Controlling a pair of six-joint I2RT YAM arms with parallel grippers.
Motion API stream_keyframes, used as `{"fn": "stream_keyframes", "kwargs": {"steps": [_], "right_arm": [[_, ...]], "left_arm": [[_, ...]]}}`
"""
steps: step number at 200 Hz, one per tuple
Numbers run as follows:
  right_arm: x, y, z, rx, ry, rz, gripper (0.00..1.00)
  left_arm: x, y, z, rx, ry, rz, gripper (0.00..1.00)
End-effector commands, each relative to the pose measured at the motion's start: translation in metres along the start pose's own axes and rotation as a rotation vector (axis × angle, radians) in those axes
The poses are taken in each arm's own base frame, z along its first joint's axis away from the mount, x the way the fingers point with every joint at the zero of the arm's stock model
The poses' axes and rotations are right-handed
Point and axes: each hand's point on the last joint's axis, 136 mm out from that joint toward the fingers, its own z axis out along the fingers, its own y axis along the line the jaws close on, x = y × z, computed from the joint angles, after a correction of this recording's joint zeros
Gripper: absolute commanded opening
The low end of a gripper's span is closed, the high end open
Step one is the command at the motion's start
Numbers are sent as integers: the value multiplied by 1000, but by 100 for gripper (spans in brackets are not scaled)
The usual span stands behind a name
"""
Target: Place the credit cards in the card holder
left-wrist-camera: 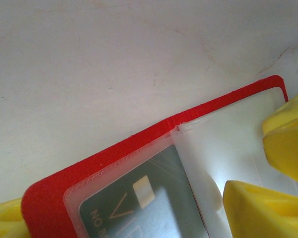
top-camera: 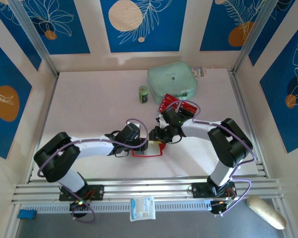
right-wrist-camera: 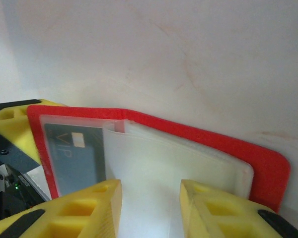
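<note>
My right claw [right-wrist-camera: 150, 198] is hovering half apart, empty, over the red square fold-over card holder [right-wrist-camera: 208, 140], which is lying open at the front middle of the table; my left claw [left-wrist-camera: 134, 214] is straddling it, fingers wide.

You're in a robot lab cell, not a home or a shop. Two white-and-black robot arms, the left arm [top-camera: 89, 145] and the right arm [top-camera: 203, 130], are bolted to a ribbed aluminium rail [top-camera: 154, 188] along the bottom of the top view. Mid-frame there's a plain white tabletop [top-camera: 89, 99], boxed in by cream walls [top-camera: 94, 29]. Slanted aluminium posts [top-camera: 34, 39] stand at upper left and upper right. Blue printed wall panels [top-camera: 144, 17] with white leaves and orange discs run across the top and sides.
</note>
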Motion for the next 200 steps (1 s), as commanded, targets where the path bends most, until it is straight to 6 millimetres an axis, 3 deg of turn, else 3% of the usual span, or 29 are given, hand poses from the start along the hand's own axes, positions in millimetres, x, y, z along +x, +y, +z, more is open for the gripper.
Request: {"fn": "stream_keyframes", "kwargs": {"steps": [1, 68, 200], "right_arm": [[5, -6, 6, -4, 20, 33, 39], [8, -5, 14, -20, 50, 40, 41], [5, 37, 0, -169, 76, 13, 34]], "left_arm": [[39, 23, 8, -56, 121, -9, 74], [38, 24, 6, -58, 104, -13, 70], [29, 21, -4, -42, 65, -16, 74]]}}
